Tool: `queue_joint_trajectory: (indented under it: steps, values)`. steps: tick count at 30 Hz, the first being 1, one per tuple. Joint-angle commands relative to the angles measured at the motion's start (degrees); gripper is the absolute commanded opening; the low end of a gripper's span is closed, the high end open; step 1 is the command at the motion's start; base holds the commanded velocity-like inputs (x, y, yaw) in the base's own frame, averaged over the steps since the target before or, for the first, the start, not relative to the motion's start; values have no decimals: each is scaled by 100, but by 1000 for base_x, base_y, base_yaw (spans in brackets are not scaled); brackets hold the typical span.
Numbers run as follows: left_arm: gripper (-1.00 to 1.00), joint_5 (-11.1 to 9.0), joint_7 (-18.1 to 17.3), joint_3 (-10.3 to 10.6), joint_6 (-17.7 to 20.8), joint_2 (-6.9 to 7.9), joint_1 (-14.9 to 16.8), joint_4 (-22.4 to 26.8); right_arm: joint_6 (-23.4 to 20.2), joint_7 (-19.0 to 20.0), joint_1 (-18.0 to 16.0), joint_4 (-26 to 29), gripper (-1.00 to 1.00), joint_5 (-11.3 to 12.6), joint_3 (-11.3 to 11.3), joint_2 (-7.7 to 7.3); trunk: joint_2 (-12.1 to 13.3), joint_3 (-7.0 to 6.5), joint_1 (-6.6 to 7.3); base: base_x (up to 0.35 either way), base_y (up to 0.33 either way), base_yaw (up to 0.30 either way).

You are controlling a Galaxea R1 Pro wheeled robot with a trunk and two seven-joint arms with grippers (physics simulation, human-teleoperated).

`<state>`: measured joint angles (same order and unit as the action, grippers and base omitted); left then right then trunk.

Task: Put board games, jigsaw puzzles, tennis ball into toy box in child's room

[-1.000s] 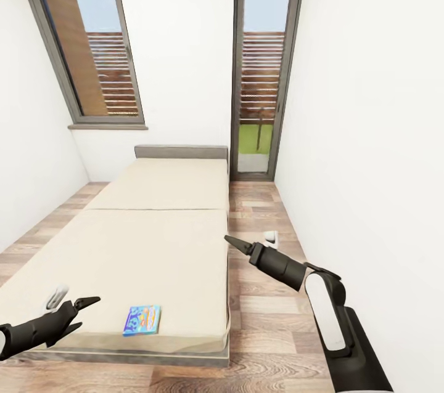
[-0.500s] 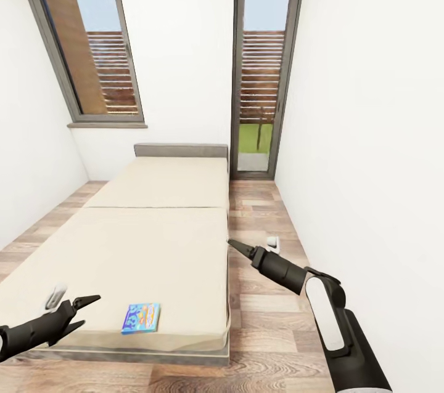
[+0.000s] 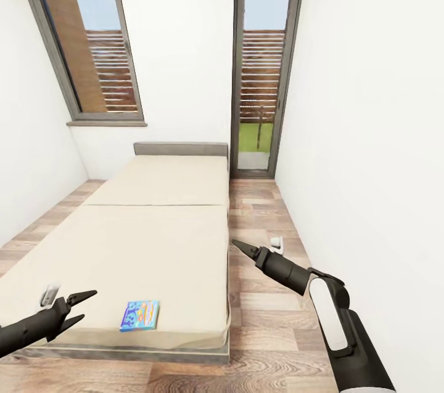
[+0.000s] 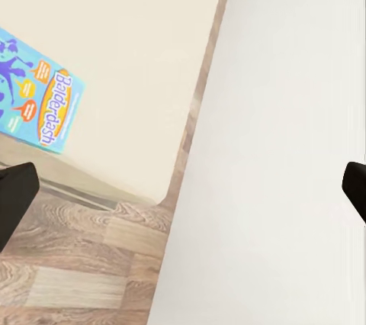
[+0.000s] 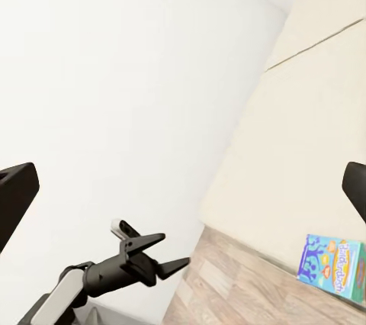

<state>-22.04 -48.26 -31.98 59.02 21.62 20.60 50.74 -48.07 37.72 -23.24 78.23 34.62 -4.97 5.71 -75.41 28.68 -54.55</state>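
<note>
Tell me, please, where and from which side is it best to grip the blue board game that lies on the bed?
Probably its left long edge: the board game lies flat near the bed foot, closest to the open left end effector.

Matte black tapered forearms, pointed two-fingered black grippers, white panel on the right arm.

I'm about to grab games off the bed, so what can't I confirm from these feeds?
- Second board game: I count one, the blue board game on the bed.
- Small white part at the right gripper: too small in the head view to identify.
- Bed's near left corner: partly covered by the left gripper.
</note>
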Motion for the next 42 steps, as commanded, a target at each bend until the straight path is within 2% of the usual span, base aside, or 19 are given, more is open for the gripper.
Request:
queue_joint_trajectory:
  steps: [1, 11, 19, 22, 42]
  values:
    - [100, 24, -73, -10, 20, 3, 5, -2, -35, 22, -5, 0, 100, 4, -17, 4, -45, 24, -23, 0, 0, 0]
    - [100, 32, -262, -68, 22, 60, 5, -2, -65, 41, -5, -117, 100, 81, -46, 6, -446, 204, -242, 0, 0, 0]
    - [100, 27, -279, -99, 28, 72, 5, -2, -56, 49, -5, -212, 100, 393, -64, 9, -767, 347, -418, 0, 0, 0]
    - [100, 25, -280, -98, 30, 76, 5, -2, -48, 45, -5, -220, 100, 426, -65, 9, -887, 401, -484, 0, 0, 0]
    - [100, 24, -305, -101, 32, 77, 5, -2, 100, 12, -5, -300, 100, 446, -66, 19, -1689, 760, -923, 0, 0, 0]
